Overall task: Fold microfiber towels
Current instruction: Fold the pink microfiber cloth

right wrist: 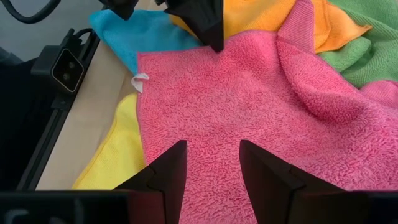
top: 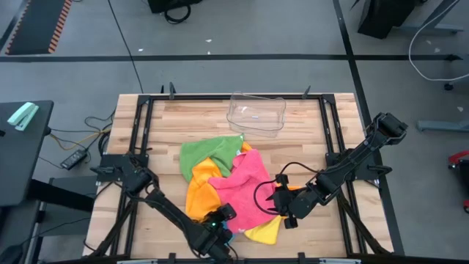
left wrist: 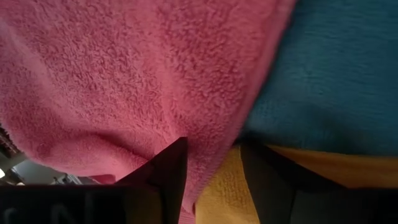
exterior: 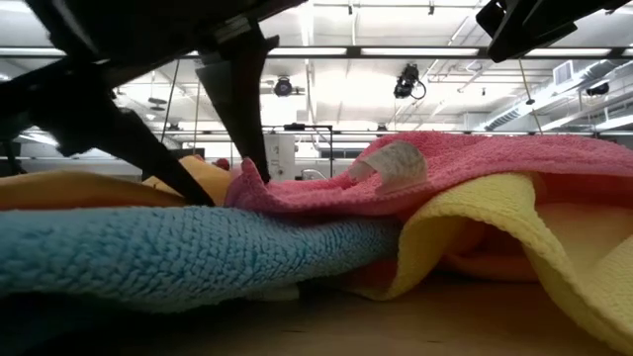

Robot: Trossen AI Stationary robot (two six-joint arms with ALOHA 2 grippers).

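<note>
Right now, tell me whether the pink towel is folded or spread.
Spread, not folded: the pink towel lies open and rumpled atop the pile, its corner with the white tag lying flat, one ridge bunched.

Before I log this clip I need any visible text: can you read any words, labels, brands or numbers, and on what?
None can be read.
White tag on the pink towel at: too small to read; in the low view it shows blurred and blank.
Clear plastic tray: no print visible.
Left gripper and right gripper: no markings visible.

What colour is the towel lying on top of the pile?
Pink towel, clearest in the right wrist view.
</note>
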